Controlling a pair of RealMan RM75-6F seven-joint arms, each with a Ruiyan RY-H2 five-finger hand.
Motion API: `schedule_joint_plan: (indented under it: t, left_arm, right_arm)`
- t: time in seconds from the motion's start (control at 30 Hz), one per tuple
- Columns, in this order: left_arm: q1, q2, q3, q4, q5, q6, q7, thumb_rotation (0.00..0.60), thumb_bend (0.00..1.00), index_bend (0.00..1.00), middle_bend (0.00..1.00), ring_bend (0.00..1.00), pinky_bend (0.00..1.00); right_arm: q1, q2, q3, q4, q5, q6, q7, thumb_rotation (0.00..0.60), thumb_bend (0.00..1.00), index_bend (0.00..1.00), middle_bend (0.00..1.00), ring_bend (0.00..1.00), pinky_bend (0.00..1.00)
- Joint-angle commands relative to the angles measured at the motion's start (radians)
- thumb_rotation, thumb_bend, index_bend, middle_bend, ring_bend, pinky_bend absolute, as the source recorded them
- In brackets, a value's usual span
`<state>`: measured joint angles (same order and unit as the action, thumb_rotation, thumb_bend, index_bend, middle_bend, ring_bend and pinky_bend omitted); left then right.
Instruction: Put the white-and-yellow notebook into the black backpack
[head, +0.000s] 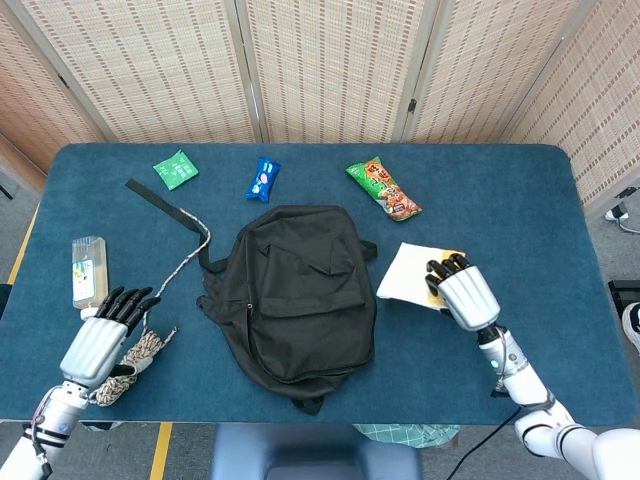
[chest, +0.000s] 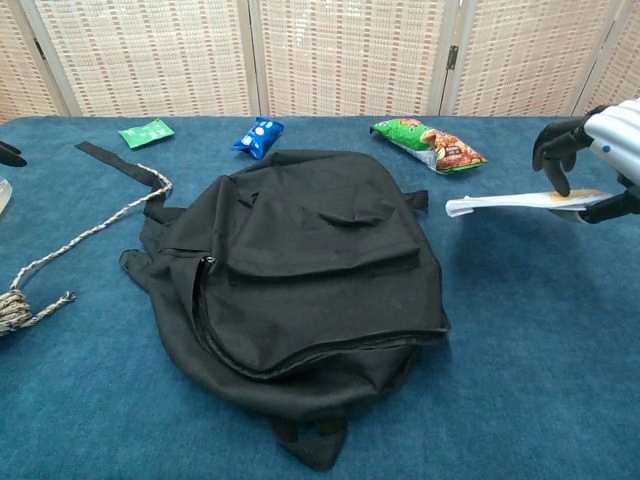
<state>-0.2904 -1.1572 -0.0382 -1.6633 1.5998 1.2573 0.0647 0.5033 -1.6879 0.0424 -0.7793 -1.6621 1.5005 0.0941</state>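
The black backpack (head: 295, 290) lies flat in the middle of the blue table, and its zip looks open; the chest view shows the backpack (chest: 300, 270) too. My right hand (head: 463, 295) grips the right end of the white-and-yellow notebook (head: 412, 272), to the right of the bag. In the chest view the notebook (chest: 505, 204) is edge-on, level and lifted off the table, with my right hand (chest: 603, 150) over its right end. My left hand (head: 105, 340) hovers at the front left with its fingers spread and nothing in it.
A grey rope (head: 135, 360) lies coiled by my left hand and runs up to a black strap (head: 160, 203). A clear bottle (head: 88, 270) sits at the left edge. Along the back lie a green packet (head: 175, 169), a blue packet (head: 263, 178) and a snack bag (head: 384, 189).
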Motion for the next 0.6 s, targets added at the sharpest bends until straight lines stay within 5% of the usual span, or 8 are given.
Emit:
schedule_joint_plan:
  t: [0.03, 0.6]
  left_arm:
    - [-0.049, 0.008, -0.001, -0.009, 0.02, -0.057, -0.022, 0.6, 0.21, 0.18, 0.11, 0.12, 0.03]
    - [-0.26, -0.071, 0.006, -0.054, 0.041, -0.318, 0.051, 0.6, 0.21, 0.2, 0.11, 0.12, 0.04]
  right_arm:
    - [0.004, 0.045, 0.016, -0.037, -0.019, 0.053, -0.019, 0.6, 0.45, 0.74, 0.46, 0.52, 0.39]
    - [-0.009, 0.31, 0.075, -0.371, -0.068, 0.179, -0.199, 0.6, 0.45, 0.74, 0.47, 0.53, 0.4]
